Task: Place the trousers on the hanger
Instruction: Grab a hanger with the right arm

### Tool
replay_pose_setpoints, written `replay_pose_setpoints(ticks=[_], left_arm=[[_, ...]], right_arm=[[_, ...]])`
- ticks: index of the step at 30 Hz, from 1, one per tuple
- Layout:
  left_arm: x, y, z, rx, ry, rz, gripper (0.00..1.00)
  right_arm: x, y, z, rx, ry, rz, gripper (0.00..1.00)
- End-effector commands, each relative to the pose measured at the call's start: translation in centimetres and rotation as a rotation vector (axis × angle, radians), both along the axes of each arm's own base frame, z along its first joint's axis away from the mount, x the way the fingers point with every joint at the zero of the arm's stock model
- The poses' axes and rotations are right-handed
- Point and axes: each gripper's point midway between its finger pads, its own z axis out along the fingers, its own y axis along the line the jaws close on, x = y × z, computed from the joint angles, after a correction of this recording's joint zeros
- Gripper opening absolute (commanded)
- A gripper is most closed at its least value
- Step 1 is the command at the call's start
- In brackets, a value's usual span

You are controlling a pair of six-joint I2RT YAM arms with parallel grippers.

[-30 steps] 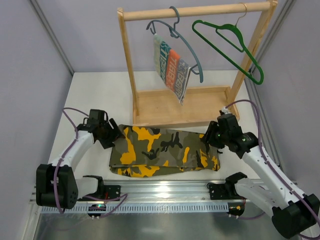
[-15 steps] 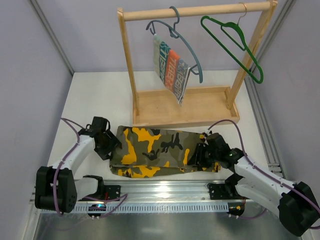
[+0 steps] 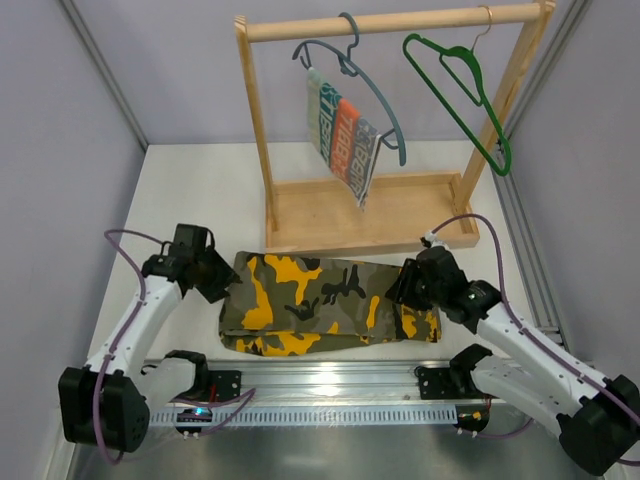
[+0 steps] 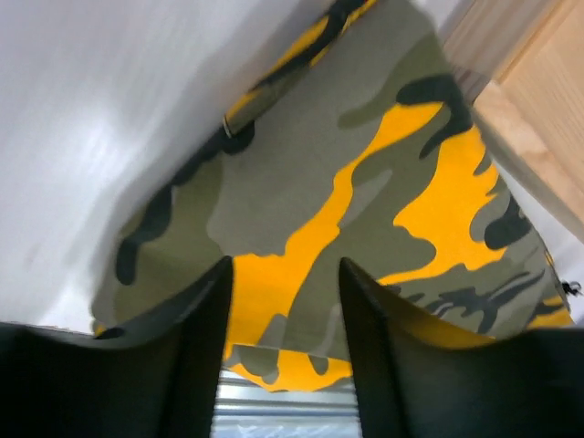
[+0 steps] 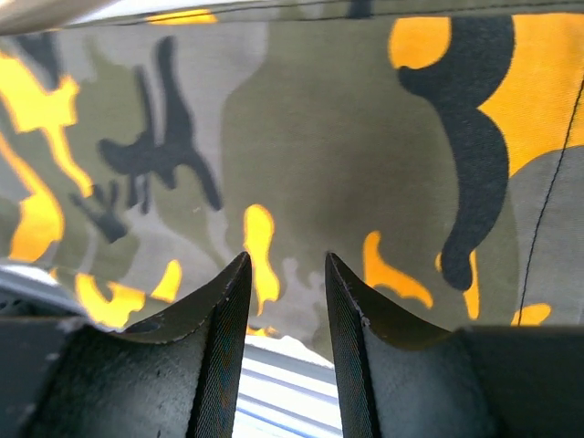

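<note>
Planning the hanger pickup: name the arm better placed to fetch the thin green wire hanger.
Right, probably. The green wire hanger hangs at the wooden rail's right end, beyond the right gripper; the left gripper sits at the camouflage trousers' left edge.

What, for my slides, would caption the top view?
Left gripper and right gripper poised at the folded trousers' ends; green hanger hangs bare on the rack.

Robot lab test cell; plain lilac panel walls point(image 3: 60, 150) box in white counter point(image 3: 200, 190); arms point(image 3: 140, 310) bolted to slotted aluminium rail point(image 3: 330, 385).
</note>
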Motion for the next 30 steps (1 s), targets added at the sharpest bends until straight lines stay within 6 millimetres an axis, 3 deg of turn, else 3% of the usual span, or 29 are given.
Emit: replay_pose_setpoints(ticks=[1,2,3,5,6,7,11,12,13,14,16,20,27,30], left_arm=[[-2.8,-3.4,-2.2,-0.194,0.064,-0.080,0.44],[-3.6,-3.6,-3.0,-0.209,0.095,-0.078,0.37],[-5.4,-3.4,-5.0,-0.201,0.163,-0.066,0.18],[-6.6,-3.6,-6.6,-0.224,0.205,-0.035,0.01],[-8.4,-3.4,-8.3,-0.221,0.262,-0.011,0.01],[-8.8,-3.2,-8.8,-0.217,0.274,0.008,0.00],[-8.9,-0.7,-8.6,-0.079,0.269,0.113,0.00],[-8.3,0.7,-8.1,-0.014,0.244,0.173,0.00],[-6.7,1.3,-6.2,0.015,0.187,0.212,0.00],[-7.1,2.1,-5.3,0.049,0.197,0.257,0.00],[-4.8,3.4,-2.2,0.095,0.095,0.339,0.00],[-4.9,3.7,-0.2,0.117,0.146,0.377,0.00],[-11.6,3.4,-6.4,0.162,0.495,0.382,0.00],[-12.1,3.2,-7.6,0.146,0.500,0.395,0.00]], right_arm=[[0.9,-0.7,-2.3,-0.060,0.029,-0.055,0.42],[0.7,-0.8,-3.3,-0.077,0.058,-0.059,0.42],[0.5,-1.0,-4.2,-0.083,0.074,-0.062,0.41],[0.5,-0.9,-4.9,-0.081,0.074,-0.063,0.42],[0.5,-1.1,-5.2,-0.089,0.074,-0.066,0.42],[0.7,-1.2,-5.1,-0.096,0.068,-0.073,0.41],[1.7,-1.7,-4.4,-0.111,0.032,-0.095,0.42],[1.9,-1.6,-4.2,-0.109,0.028,-0.097,0.42],[2.2,-1.5,-4.0,-0.108,0.020,-0.099,0.42],[2.4,-1.5,-3.9,-0.108,0.018,-0.100,0.42],[2.7,-1.3,-4.3,-0.105,0.022,-0.104,0.42],[3.5,-2.0,-5.1,-0.132,0.044,-0.123,0.41],[5.0,-4.1,-5.3,-0.148,0.040,-0.168,0.41],[5.2,-4.3,-4.6,-0.142,0.020,-0.171,0.41]])
